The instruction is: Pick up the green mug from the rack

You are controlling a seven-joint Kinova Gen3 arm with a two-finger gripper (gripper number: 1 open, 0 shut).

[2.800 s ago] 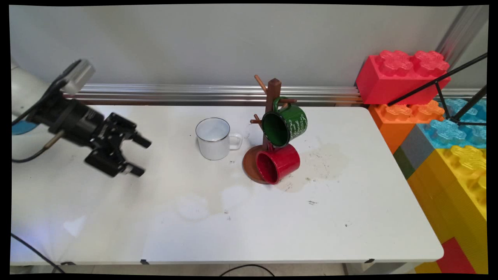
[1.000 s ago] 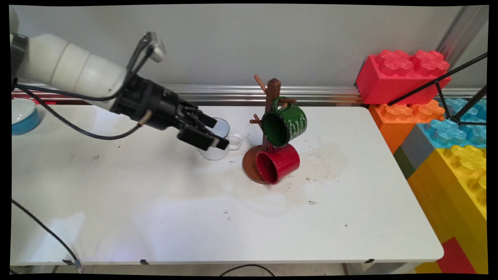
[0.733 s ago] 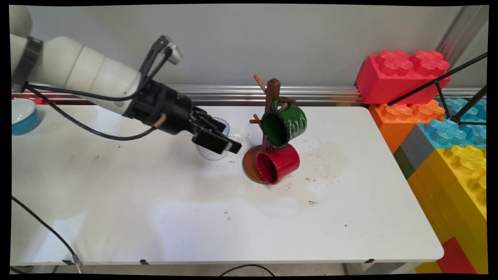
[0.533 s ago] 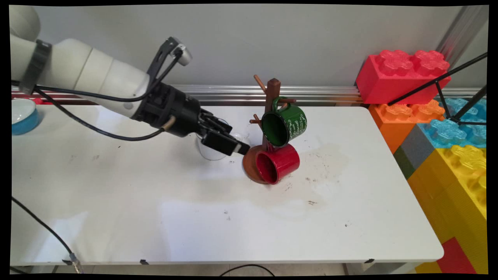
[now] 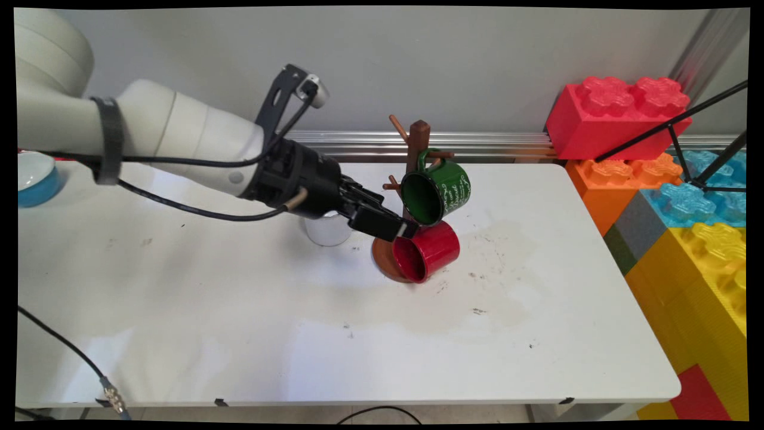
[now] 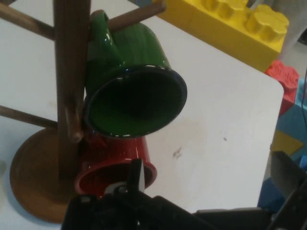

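A brown wooden mug tree [image 5: 419, 143] [image 6: 69, 72] stands at the table's back middle. A green mug [image 5: 439, 191] [image 6: 134, 96] hangs from one of its pegs, mouth tilted down and towards me. Under it a red mug [image 5: 430, 251] [image 6: 112, 165] hangs low by the tree's round base [image 5: 383, 258]. My gripper [image 5: 404, 227] [image 6: 211, 175] is open, just left of the red mug's rim. In the hand view one finger [image 6: 136, 175] lies against the red mug's mouth and the other [image 6: 287, 175] is far off past the table's edge. A white mug [image 5: 327, 230] stands behind my wrist, mostly hidden.
A blue bowl [image 5: 31, 179] sits at the far left edge. Large toy bricks, red [image 5: 618, 116], orange [image 5: 621, 176] and yellow [image 5: 704, 280], are stacked past the table's right edge, with black tripod legs [image 5: 686, 122] across them. A metal rail [image 5: 501, 146] runs along the back.
The arm has swept from the table's left side to the right, past the white mug, up to the red mug on the tree. The mugs have not moved.
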